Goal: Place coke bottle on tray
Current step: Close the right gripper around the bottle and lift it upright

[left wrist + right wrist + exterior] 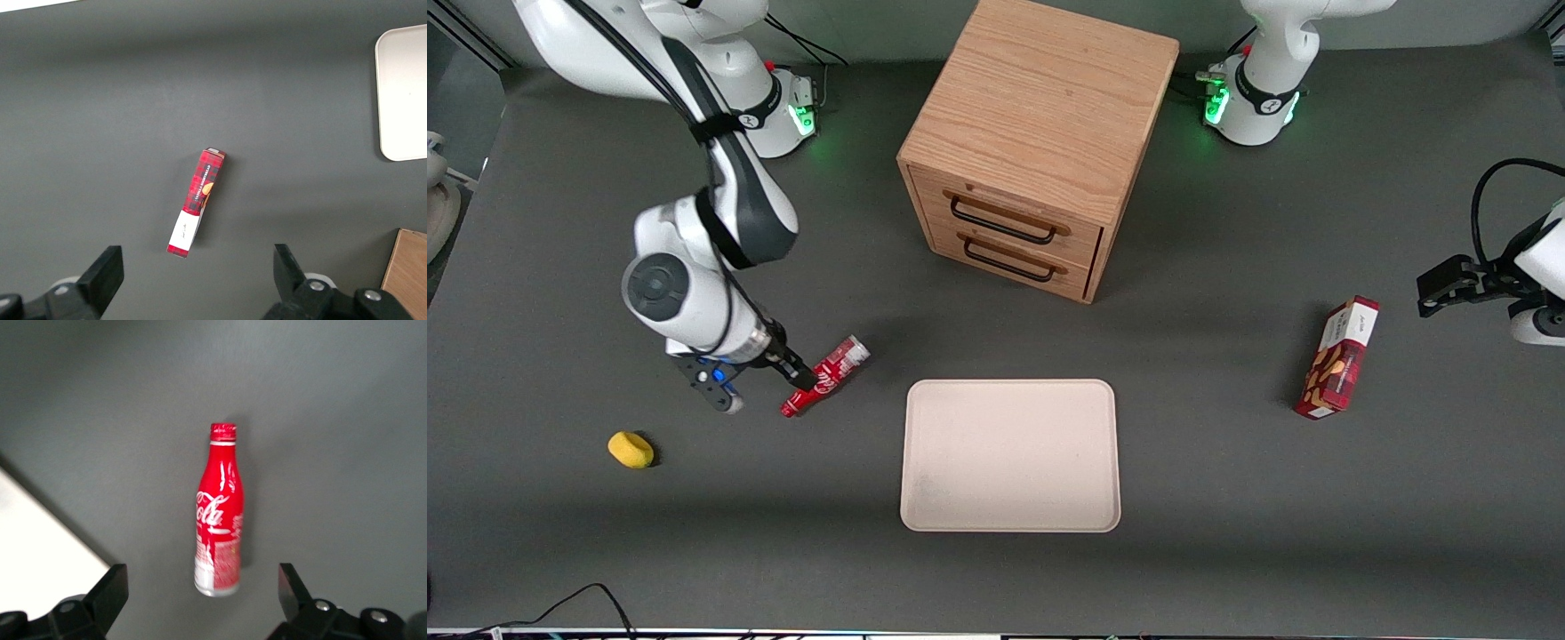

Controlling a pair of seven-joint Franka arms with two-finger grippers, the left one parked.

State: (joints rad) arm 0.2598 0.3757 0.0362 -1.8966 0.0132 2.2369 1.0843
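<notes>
Coke bottle (826,376) lies on its side on the dark grey table (1227,498), flat on the mat, not on the tray (1009,455). It sits beside the tray toward the working arm's end of the table, apart from the tray's rim, with a strip of bare mat between. The silvery-white base end points toward the drawer cabinet (1032,142); the red neck and cap point toward the front camera. In the right wrist view the coke bottle (218,513) shows in full: red cap, white script logo along the body, pale base. A corner of the tray (40,547) shows beside it. The gripper (796,378) hangs high over the bottle, just about at its neck end in the front view. Its two fingers (107,593) are spread wide, one on each side of the bottle's base end in the wrist view, and neither is seen touching the bottle. The bottle is not held. Tray is beige, flat, low-rimmed, rounded corners, nothing on it, nearer the front camera than the cabinet. Cabinet is light wood, two drawers with dark handles, both drawers shut. A small yellow object (631,450) lies on the mat toward the working arm's end, nearer the front camera than the bottle, well apart from it. A red snack box (1337,358) rests toward the parked arm's end of the table, well apart from the tray; the left wrist view shows the same box (196,202) alone on the mat.
</notes>
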